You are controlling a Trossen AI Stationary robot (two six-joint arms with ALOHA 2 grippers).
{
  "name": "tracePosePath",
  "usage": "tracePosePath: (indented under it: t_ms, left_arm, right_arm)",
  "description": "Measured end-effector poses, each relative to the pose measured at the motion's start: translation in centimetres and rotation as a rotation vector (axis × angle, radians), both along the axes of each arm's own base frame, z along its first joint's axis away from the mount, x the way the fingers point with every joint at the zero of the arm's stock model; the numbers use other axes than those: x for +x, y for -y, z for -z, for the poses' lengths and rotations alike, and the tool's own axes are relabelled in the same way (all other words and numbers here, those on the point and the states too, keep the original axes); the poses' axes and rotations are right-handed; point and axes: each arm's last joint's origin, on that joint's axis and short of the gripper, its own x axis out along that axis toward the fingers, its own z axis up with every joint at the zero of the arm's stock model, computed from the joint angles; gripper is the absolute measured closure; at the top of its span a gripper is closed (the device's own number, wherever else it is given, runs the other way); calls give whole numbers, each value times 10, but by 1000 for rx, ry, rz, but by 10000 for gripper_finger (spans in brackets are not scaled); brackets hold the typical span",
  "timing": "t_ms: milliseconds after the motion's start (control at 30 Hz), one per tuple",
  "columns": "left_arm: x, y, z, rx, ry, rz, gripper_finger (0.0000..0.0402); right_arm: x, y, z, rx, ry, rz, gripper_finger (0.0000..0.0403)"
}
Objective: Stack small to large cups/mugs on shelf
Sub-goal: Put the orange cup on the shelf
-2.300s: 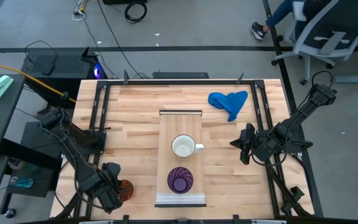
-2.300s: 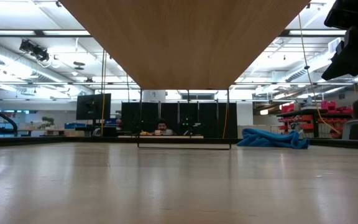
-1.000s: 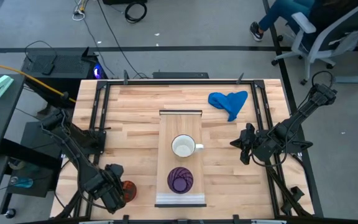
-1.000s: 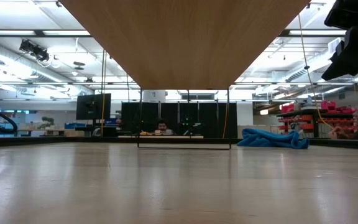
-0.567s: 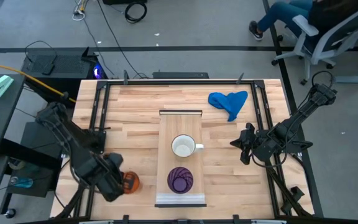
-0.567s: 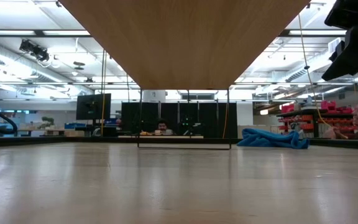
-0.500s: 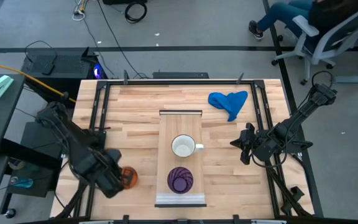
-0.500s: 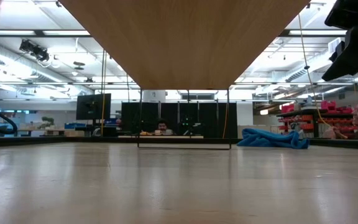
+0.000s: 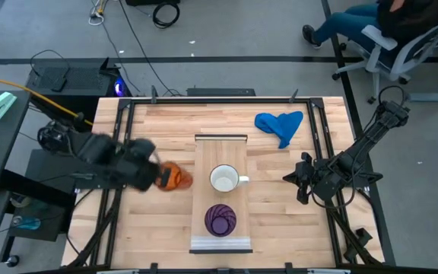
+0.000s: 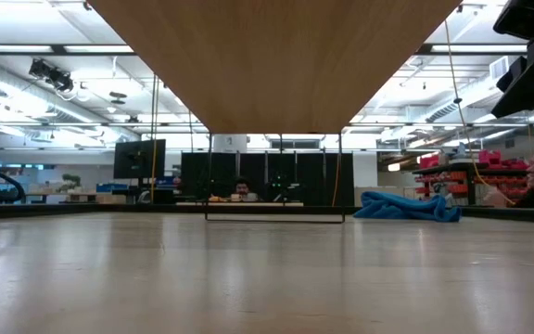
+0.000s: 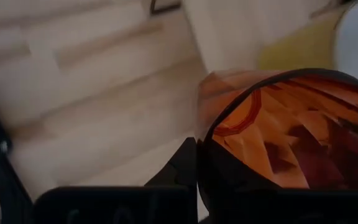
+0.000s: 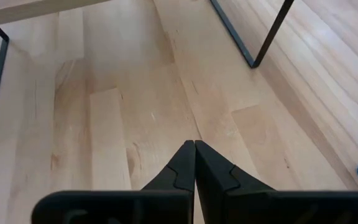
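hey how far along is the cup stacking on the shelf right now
Done: the white mug and purple cup sit on the shelf. In hand: the left hand holds the orange cup beside the shelf's left edge, near the mug. Left: getting it onto the shelf in size order. The right hand waits, shut, at the right.

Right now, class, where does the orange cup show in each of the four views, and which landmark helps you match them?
High view: the orange cup is held by the left gripper, just left of the shelf.
Low view: not in it.
Left wrist view: the cup fills the right side, between the fingers.
Right wrist view: not in it.
Shared landmark: the blue cloth, also in the low view.
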Motion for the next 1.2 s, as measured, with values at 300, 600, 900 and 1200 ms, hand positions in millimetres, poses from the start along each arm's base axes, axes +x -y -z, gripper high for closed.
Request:
tracePosePath:
  t_ms: [300, 600, 900, 1200]
  left_arm:
    - [13, -66, -25, 137, 31, 10, 388]
    - [18, -103, -48, 248, 147, 36, 389]
    - [52, -120, -33, 221, 99, 252, 389]
    - [82, -139, -11, 197, 39, 454, 389]
  right_arm:
    - [0, 0, 0, -8, 9, 9, 389]
    - [4, 4, -3, -3, 97, 122, 389]
    - [17, 18, -7, -34, 125, 216, 397]
    - [30, 42, -9, -90, 108, 298, 398]
